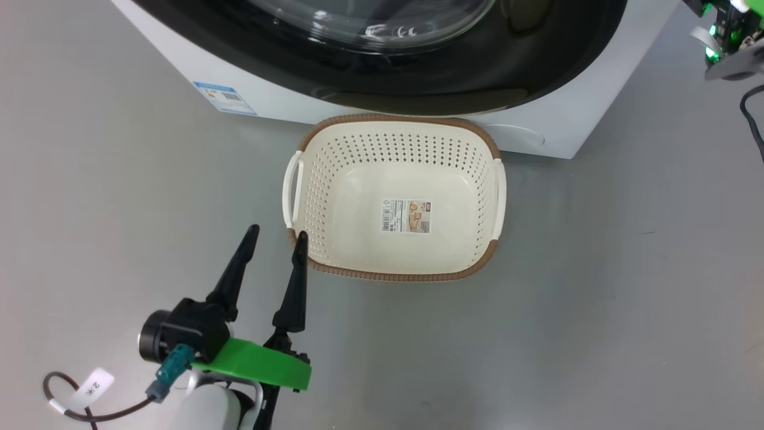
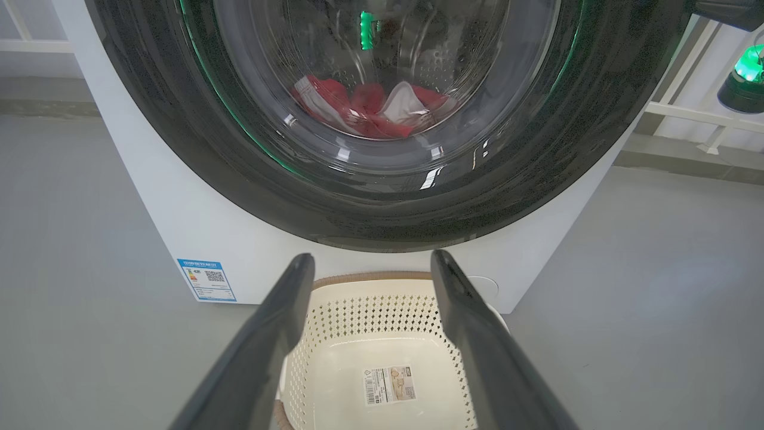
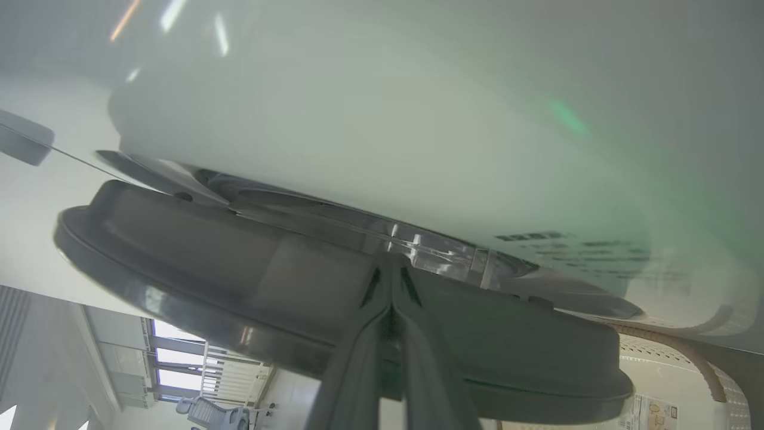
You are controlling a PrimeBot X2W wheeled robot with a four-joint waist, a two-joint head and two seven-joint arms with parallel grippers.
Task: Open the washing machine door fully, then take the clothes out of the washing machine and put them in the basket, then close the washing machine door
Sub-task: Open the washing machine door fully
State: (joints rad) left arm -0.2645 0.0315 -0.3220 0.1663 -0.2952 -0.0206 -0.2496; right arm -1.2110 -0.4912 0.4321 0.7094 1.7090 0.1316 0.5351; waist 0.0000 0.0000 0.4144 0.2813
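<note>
Looking down from the head camera, you had the basket (image 1: 395, 121) sitting on the grey floor (image 1: 597, 310), its far rim right against the foot of the washing machine (image 1: 555, 128). The sticker (image 1: 406, 215) on its bottom was in plain sight. Your left tool (image 1: 277, 232) hung just outside the basket's near left corner with its two dark fingers spread apart and nothing between them. One fingertip lay over the brown rim in that view, though whether it touched could not be told.

From the left wrist you saw the washing machine door (image 2: 179, 149) ahead, glossy black around its glass, with the clothes (image 2: 370, 110) inside the drum, red with white patches. A blue label (image 2: 206, 279) sat low on the white front.

Your right tool (image 3: 391, 269) had its fingers pressed together, with the tips at the door's outer edge where clear plastic met the dark rim. The door seemed to stand a little off the machine there, but the blur left that uncertain.
</note>
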